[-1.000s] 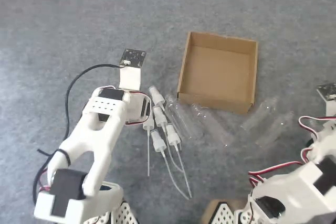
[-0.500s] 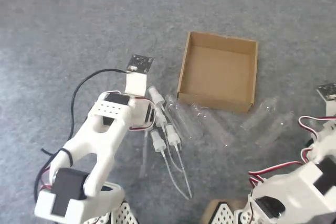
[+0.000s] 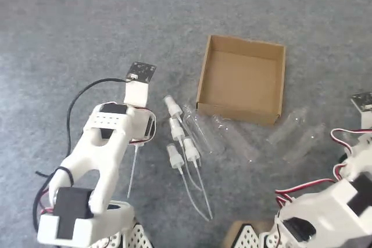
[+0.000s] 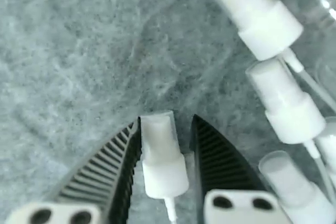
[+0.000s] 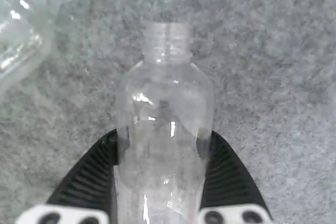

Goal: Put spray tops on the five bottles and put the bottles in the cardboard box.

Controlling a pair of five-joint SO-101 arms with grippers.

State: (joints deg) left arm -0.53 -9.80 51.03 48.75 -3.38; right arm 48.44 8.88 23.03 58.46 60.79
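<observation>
Placing the left gripper around a spray top, with both jaws not yet closed on its collar and the nozzle end poking out past the fingertips. Letting the thin dip tube trail back under the wrist, probably to keep that end free for feeding into a bottle neck. Keeping the jaws clear of the four loose spray tops, which are lying in a row just beside this gripper on the side toward the cardboard box, presumably to avoid snagging their tubes.

Pinching a clear bottle across its body in the right gripper, jaws shut against both sides below the shoulder. Leaving the open neck reaching out beyond the fingertips, sensibly, as the end needing to meet the tube. Resting on the grey surface or hanging slightly above it: hard to tell from this angle.

Leaving the other bottles uncapped on the surface, lying between the two grippers and close along the near wall of the box. Keeping the box empty, well beyond the left gripper's fingertips, waiting for finished bottles. Judging the task as barely begun, with no top fitted yet and the first pairing being readied.
</observation>
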